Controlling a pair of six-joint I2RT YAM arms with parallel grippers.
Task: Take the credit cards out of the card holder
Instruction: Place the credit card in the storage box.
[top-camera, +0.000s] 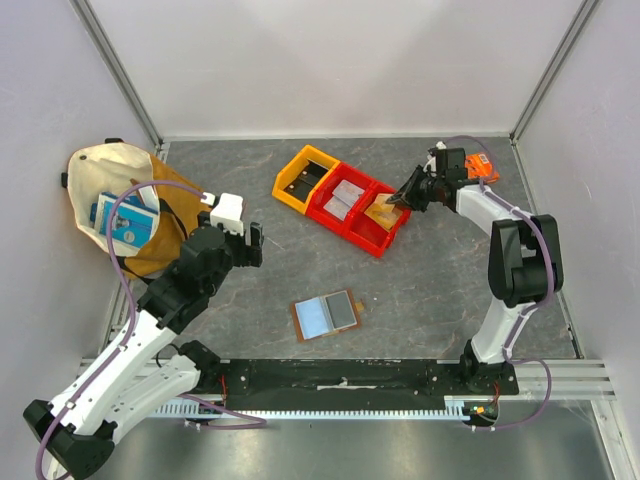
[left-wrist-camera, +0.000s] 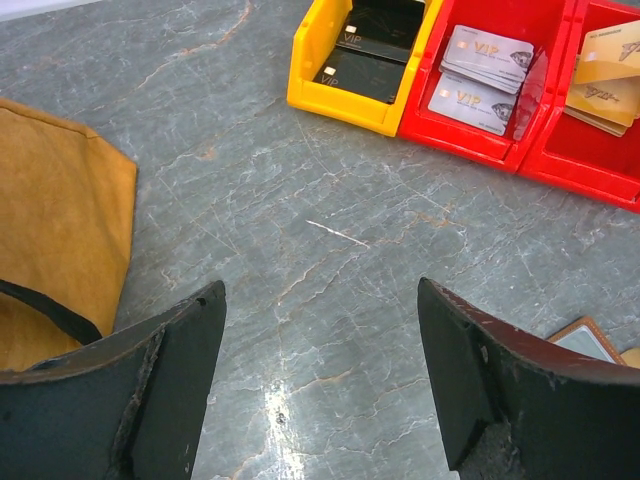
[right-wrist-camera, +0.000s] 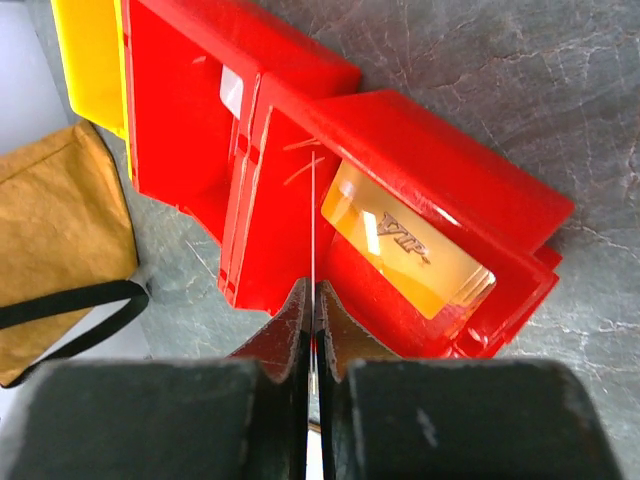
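At the upper right of the top view, the right gripper (top-camera: 395, 200) pinches a thin card (right-wrist-camera: 312, 215) edge-on above the red bin (right-wrist-camera: 440, 180), probably sorting it with the gold cards (right-wrist-camera: 405, 245). The left gripper (top-camera: 252, 243) waits, spread. The card holder (top-camera: 325, 315) lies open, lower centre.

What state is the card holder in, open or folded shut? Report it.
Open: the card holder lies spread flat, its pale blue and grey inner faces up with a brown border showing. Whether anything is tucked inside, cannot tell.

Brown leather card holder (top-camera: 325, 316) open flat on surface (top-camera: 430, 290), blue-grey inside up. Thin grey, gold credit cards (left-wrist-camera: 478, 75) in red bins (left-wrist-camera: 470, 140).
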